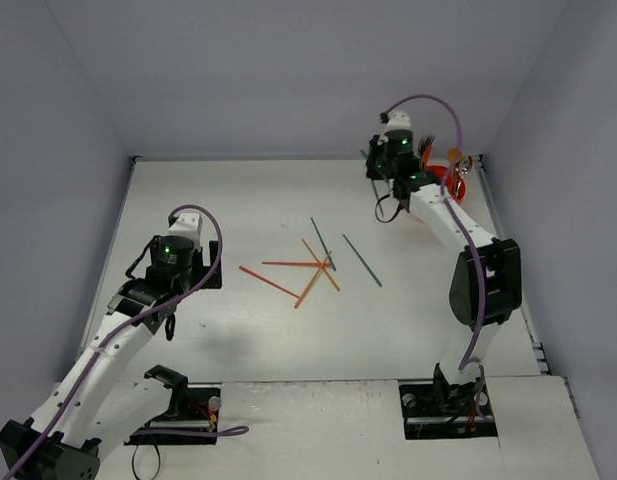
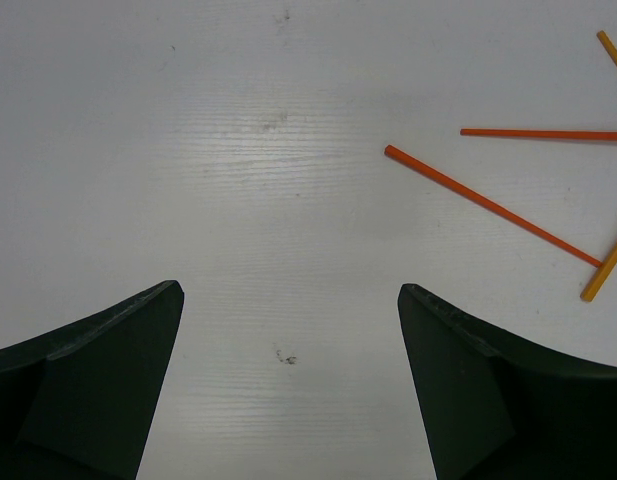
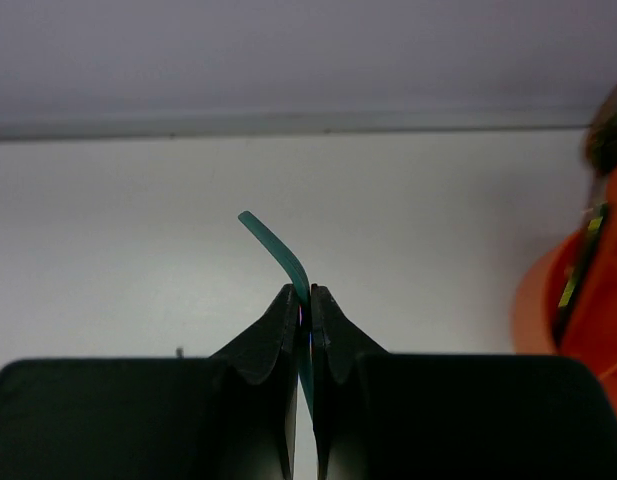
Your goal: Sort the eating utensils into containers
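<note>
While the right wrist view shows the teal utensil point(image 3: 275, 245) pinched tight in the right end effector point(image 3: 310, 298) near the orange holder point(image 3: 543, 300), the top view shows loose sticks point(image 1: 298, 264) lying mid-table point(image 1: 238, 200). The left end effector point(image 2: 288, 292) gapes wide beside them.

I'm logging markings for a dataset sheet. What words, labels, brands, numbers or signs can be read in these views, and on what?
No text can be read in any view.
Orange holder: no print on the part that shows.
Right arm's base: small fittings, too small to tell whether any carry lettering.
Orange sticks: plain.
Teal utensil in the right claw: plain.
</note>
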Controlling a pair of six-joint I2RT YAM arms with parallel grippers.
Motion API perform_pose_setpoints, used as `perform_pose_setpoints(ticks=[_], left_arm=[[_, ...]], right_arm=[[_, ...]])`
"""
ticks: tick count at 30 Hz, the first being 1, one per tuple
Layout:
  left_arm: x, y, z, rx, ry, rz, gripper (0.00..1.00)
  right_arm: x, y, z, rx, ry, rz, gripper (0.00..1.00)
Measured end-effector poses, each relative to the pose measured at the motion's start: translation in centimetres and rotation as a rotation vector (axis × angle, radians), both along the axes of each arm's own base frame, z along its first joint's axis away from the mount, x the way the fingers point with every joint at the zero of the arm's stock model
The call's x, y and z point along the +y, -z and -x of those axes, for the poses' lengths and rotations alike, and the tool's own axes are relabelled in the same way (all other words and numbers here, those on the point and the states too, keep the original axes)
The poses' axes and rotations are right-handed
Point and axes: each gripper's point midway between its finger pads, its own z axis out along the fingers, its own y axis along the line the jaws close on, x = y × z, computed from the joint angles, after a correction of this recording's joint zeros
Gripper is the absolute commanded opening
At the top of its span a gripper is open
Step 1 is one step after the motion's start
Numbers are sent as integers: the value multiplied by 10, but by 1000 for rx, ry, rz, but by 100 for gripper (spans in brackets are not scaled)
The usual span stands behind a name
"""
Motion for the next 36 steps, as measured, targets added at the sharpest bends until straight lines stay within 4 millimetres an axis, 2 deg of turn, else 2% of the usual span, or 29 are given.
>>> perform_pose_setpoints(ticks=[2, 5, 7, 10, 15, 23, 28, 33, 36], left_arm=[[0, 0, 0, 0, 0, 0, 87], [0, 0, 0, 0, 0, 0, 87], [0, 0, 0, 0, 0, -1, 87], [0, 0, 0, 0, 0, -1, 87], [1, 1, -1, 5, -1, -7, 87], [2, 8, -2, 28, -11, -25, 87], [2, 10, -3, 35, -12, -30, 87], [2, 11, -3, 40, -12, -32, 87], [2, 12, -3, 46, -12, -34, 87]], right_arm=[[-37, -28, -12, -74, 56, -20, 0], [-90, -57, -26, -174, 143, -43, 0], [-115, -67, -33, -231, 183, -56, 0], [-138, -70, -40, -280, 216, -76, 0], [-151, -66, -61, -355, 223, -107, 0], [-163, -11, -86, -351, 246, -151, 0], [-167, 18, -87, -340, 257, -164, 0], [-166, 27, -84, -354, 259, -175, 2], [-167, 36, -79, -354, 265, -177, 8]])
